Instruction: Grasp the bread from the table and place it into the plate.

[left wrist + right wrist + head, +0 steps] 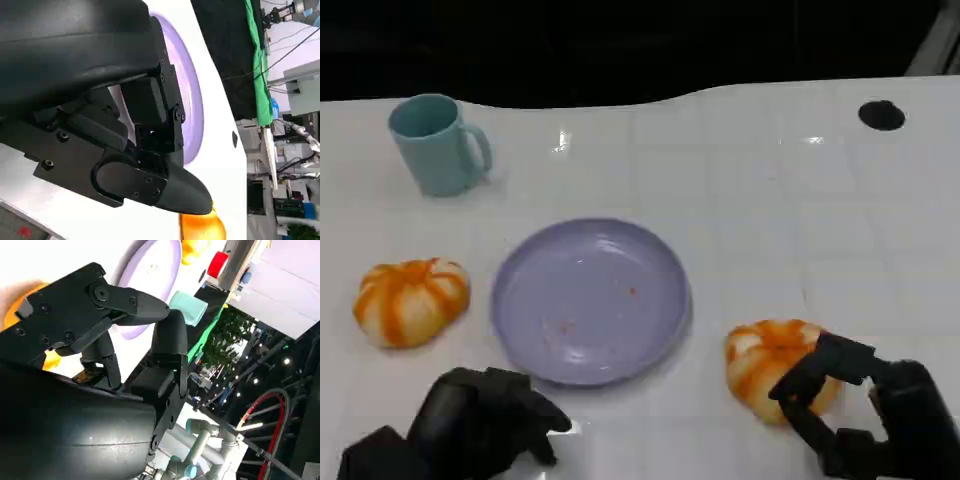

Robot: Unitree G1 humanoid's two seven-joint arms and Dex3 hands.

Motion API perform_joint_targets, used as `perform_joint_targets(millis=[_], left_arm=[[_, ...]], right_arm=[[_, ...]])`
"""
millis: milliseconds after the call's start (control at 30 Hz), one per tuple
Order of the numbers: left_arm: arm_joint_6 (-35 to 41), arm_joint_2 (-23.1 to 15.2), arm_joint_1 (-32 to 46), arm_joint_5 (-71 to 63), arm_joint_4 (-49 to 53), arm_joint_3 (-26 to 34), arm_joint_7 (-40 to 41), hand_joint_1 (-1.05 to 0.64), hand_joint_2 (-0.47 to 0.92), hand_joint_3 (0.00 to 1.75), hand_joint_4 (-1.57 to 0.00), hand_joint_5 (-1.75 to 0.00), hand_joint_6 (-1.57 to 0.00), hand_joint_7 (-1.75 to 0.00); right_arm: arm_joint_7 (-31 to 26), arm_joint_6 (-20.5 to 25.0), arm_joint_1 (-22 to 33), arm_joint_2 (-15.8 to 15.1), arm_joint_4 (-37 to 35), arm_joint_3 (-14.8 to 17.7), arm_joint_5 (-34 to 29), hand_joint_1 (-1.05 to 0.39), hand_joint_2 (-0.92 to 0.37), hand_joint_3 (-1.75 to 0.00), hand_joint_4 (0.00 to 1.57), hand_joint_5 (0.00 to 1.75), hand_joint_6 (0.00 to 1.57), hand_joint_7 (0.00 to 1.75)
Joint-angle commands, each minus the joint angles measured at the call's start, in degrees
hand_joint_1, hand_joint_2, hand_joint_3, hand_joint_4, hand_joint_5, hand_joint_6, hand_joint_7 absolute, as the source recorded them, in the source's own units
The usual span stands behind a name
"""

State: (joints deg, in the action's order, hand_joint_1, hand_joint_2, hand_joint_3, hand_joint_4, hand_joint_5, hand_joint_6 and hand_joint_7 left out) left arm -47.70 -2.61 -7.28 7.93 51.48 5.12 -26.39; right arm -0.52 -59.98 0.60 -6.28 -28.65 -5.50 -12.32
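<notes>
A: Table (770, 190), white, carries a lilac plate (590, 300) with only a few orange crumbs in it, and a teal mug (435, 143) standing upright at the far left; its inside can't be seen.

B: And the bread?

A: Two round orange-and-cream loaves. One bread (772, 366) lies right of the plate, another loaf (410, 300) left of it.

B: Hands?

A: The right hand (855, 405) has fingers shut above the right bread, not closed round it. The left hand (485, 420) sits curled near the plate's front edge, holding nothing.
</notes>
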Motion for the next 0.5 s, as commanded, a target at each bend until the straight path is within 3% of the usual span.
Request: perform_joint_targets(millis=[33,500], left_arm=[[0.38,-0.94,0.11,0.6,-0.16,0.38,-0.45,-1.05,0.92,0.14,-1.25,-1.11,-1.41,-0.51],[-0.01,-1.12,0.07,-0.01,-0.09,0.28,-0.02,-1.05,0.92,0.16,-1.24,-1.11,-1.41,-0.51]], right_arm=[[-0.32,-0.34,0.13,-0.34,0.21,0.42,0.32,-0.4,-0.59,-0.81,0.71,1.64,0.75,1.15],[-0.19,-0.2,0.04,-0.26,0.01,0.32,0.54,-0.41,-0.61,-0.78,0.7,1.63,0.75,1.16]])
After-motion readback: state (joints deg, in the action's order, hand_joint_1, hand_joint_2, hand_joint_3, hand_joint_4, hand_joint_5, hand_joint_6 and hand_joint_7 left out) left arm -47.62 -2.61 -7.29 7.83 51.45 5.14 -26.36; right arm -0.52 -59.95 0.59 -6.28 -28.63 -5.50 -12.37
